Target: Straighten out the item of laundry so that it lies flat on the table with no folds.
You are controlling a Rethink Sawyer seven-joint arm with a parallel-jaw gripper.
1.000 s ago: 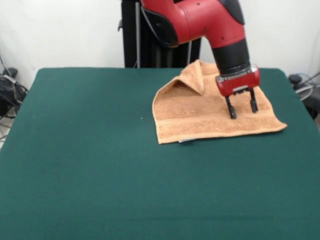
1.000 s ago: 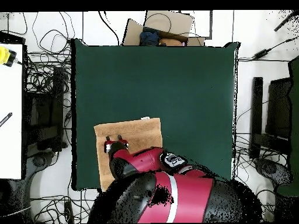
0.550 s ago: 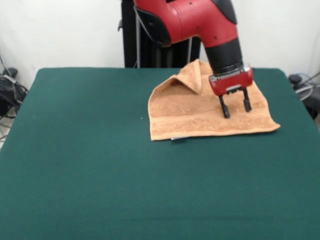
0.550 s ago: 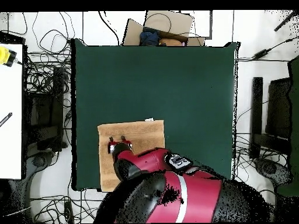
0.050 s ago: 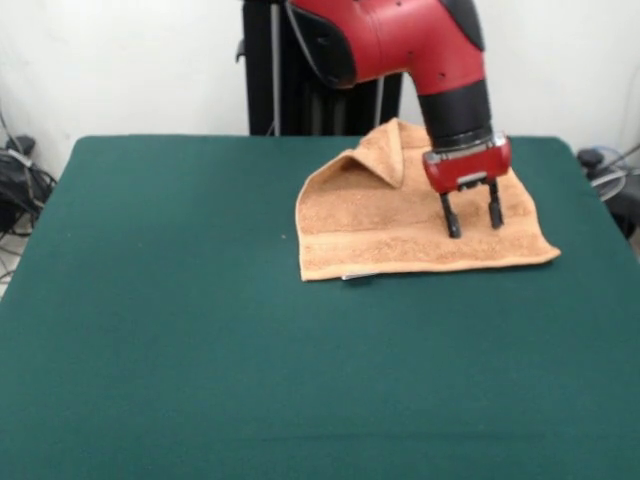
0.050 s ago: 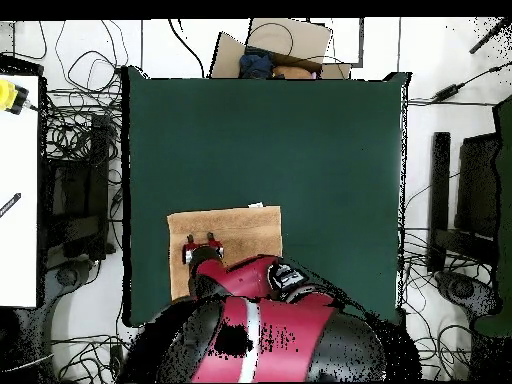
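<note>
Tan-orange towel, dark green table, red and black claw.

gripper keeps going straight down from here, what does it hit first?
The towel. The gripper points down with fingers apart, tips at or just above the flat cloth; contact is unclear. Under the towel is only the table.

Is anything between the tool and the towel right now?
Nothing visible. The open tool stands right over the towel, fingertips down at the cloth. The folded-over corner lies behind, not in the way.
</note>
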